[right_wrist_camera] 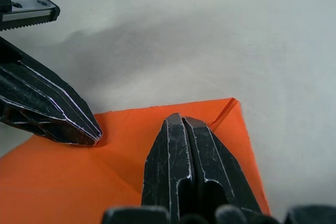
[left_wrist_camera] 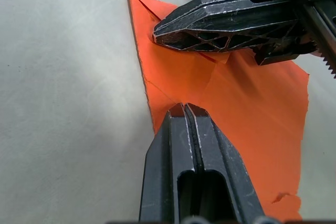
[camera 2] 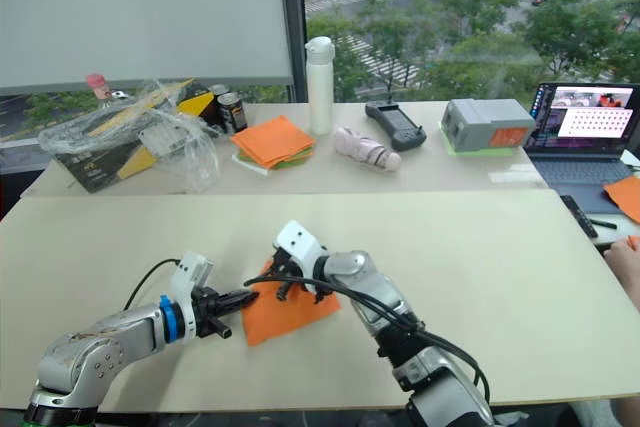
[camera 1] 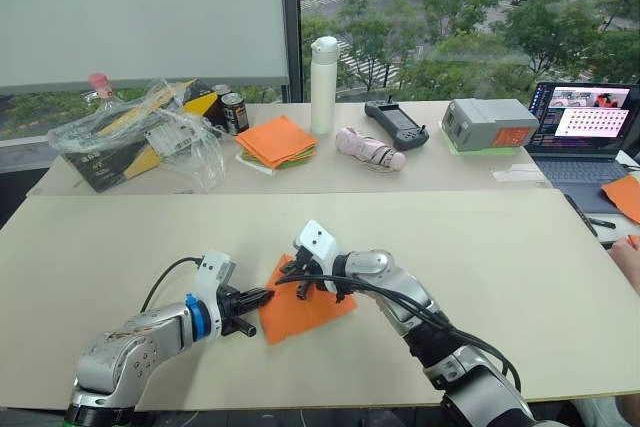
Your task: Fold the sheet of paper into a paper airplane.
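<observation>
Paper: orange sheet, lower centre of frame, flat on table, one corner folded over, small tear at an edge. Left gripper: clenched, empty, tips pressing the sheet's left edge. Right gripper: clenched, empty, pressing near the upper corner. Risk: either tip dragging sideways may skew the crease or lengthen the tear

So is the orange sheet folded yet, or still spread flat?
Partly folded: the sheet of paper lies on the table with one corner turned over and creased, under both shut pincers.
</observation>
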Motion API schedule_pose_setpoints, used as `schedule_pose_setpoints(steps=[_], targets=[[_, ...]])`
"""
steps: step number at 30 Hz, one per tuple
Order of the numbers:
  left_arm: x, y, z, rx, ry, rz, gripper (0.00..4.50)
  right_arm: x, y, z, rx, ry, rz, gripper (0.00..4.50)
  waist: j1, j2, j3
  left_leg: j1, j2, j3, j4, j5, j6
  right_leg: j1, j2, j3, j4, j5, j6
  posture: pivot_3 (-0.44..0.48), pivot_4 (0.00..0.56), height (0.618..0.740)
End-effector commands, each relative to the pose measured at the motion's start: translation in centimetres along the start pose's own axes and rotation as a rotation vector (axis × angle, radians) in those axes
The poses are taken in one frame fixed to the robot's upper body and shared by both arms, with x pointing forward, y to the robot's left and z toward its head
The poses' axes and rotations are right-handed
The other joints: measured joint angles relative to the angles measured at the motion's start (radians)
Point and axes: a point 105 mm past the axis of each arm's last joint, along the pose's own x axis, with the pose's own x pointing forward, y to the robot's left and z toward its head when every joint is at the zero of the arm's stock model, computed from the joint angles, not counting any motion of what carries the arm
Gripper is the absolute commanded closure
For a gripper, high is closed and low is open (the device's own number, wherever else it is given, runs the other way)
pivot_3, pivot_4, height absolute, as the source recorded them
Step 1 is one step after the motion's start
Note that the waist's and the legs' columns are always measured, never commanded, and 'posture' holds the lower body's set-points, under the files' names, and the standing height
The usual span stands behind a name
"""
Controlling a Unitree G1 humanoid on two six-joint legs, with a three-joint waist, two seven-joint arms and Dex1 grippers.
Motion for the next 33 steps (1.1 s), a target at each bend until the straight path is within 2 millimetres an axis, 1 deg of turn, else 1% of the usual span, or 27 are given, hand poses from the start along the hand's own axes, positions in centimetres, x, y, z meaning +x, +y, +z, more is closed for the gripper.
schedule_pose_setpoints(steps=[1, 6, 13, 14, 17, 24, 29, 33], targets=[[-0.1, 0.6, -1.9, -0.031, 0.069, 0.044, 4.48, 0.0, 0.8, 1.1, -0.056, -0.008, 0.029, 4.50, 0.000, 0.000, 0.000, 0.000, 0.000, 0.000, 0.000, 0.000, 0.000, 0.000, 0.000, 0.000, 0.000, 0.000, 0.000, 0.000, 0.150, 0.740], [-0.1, 0.6, -1.8, -0.030, 0.068, 0.044, 4.48, -0.9, 0.9, 1.6, -0.078, -0.022, 0.034, 4.50, 0.002, 0.000, 0.000, 0.000, 0.000, 0.000, 0.000, 0.000, 0.000, 0.000, 0.000, 0.000, 0.000, 0.000, 0.000, 0.000, 0.150, 0.740], [-0.2, 0.9, -1.9, -0.029, 0.075, 0.050, 4.48, -2.3, 1.1, 3.6, -0.108, -0.073, 0.053, 4.50, 0.003, 0.000, 0.000, 0.000, 0.000, 0.000, 0.000, 0.000, 0.000, 0.000, 0.000, 0.000, -0.001, 0.000, 0.000, 0.000, 0.150, 0.740], [-0.1, 0.9, -1.9, -0.027, 0.076, 0.050, 4.48, -2.6, 1.1, 4.2, -0.116, -0.091, 0.059, 4.50, 0.003, 0.000, 0.000, 0.000, 0.000, 0.000, 0.000, 0.000, 0.000, 0.000, 0.000, 0.000, -0.001, 0.000, 0.000, 0.000, 0.150, 0.740], [0.0, 0.9, -1.9, -0.026, 0.077, 0.049, 4.48, -2.8, 1.2, 5.0, -0.133, -0.113, 0.064, 4.50, 0.004, 0.000, 0.000, 0.000, 0.000, 0.000, 0.000, 0.000, 0.000, 0.000, 0.000, 0.000, -0.001, 0.000, 0.000, 0.000, 0.150, 0.740], [0.0, 0.8, -1.9, -0.022, 0.078, 0.047, 4.48, -2.2, 0.8, 5.2, -0.141, -0.115, 0.039, 4.50, 0.007, 0.000, 0.000, 0.000, 0.000, 0.000, 0.000, 0.000, 0.000, 0.000, 0.000, 0.000, -0.002, 0.000, 0.000, 0.000, 0.150, 0.740], [-0.1, 0.8, -1.9, -0.020, 0.079, 0.050, 4.48, -1.1, 0.6, 3.8, -0.135, -0.075, 0.044, 4.50, 0.006, 0.000, 0.000, 0.000, 0.000, 0.000, 0.000, 0.000, 0.000, 0.000, 0.000, 0.000, -0.002, 0.000, 0.000, 0.000, 0.150, 0.740], [-0.2, 0.8, -1.9, -0.019, 0.080, 0.051, 4.48, -0.6, 0.7, 3.3, -0.141, -0.061, 0.062, 4.50, 0.006, 0.000, 0.000, 0.000, 0.000, 0.000, 0.000, 0.000, 0.000, 0.000, 0.000, 0.000, -0.002, 0.000, 0.000, 0.000, 0.150, 0.740]])
